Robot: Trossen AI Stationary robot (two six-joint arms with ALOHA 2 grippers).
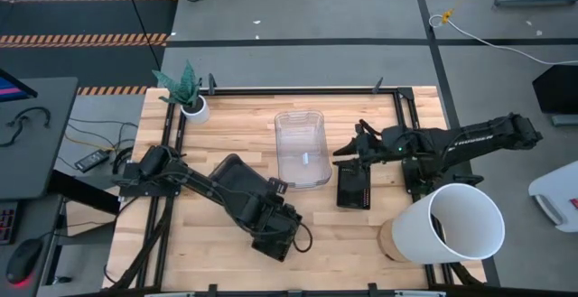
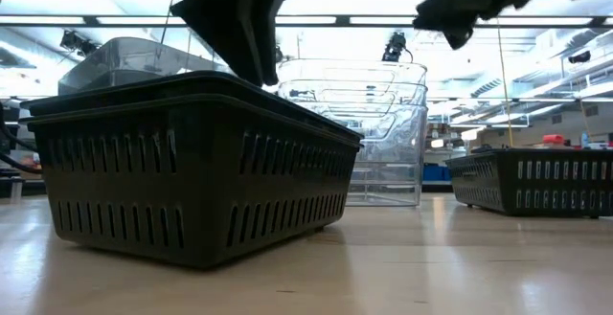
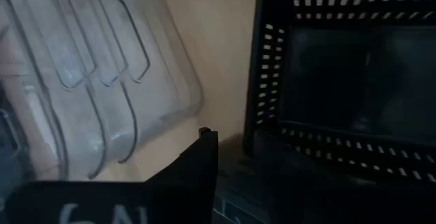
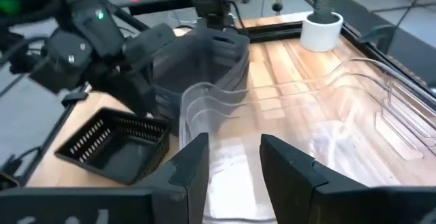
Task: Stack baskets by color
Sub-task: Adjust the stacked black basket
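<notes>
A stack of clear baskets (image 1: pixel 302 148) stands mid-table on its base. Left of it a smoky grey basket (image 1: pixel 237 172) sits under my left arm. One black mesh basket (image 1: pixel 354 187) rests on the table right of the clear stack. A second black mesh basket (image 2: pixel 192 171) is near the table's front, with my left gripper (image 1: pixel 275 234) down on its rim. My right gripper (image 4: pixel 235 156) hangs open in the air between the clear stack and the first mesh basket, holding nothing. My left gripper comes at the black mesh basket's top rim (image 2: pixel 257 78) slanting from above. One finger (image 3: pixel 197 163) shows outside the basket's wall (image 3: pixel 235 176). The other finger is hidden by the basket. The basket's base is on the table.
A large white bucket (image 1: pixel 452 225) stands at the near right. A small white plant pot (image 1: pixel 192 107) is at the far left corner. Black frame rails (image 1: pixel 406 107) edge the table. Bare wood lies along the near edge (image 1: pixel 352 252).
</notes>
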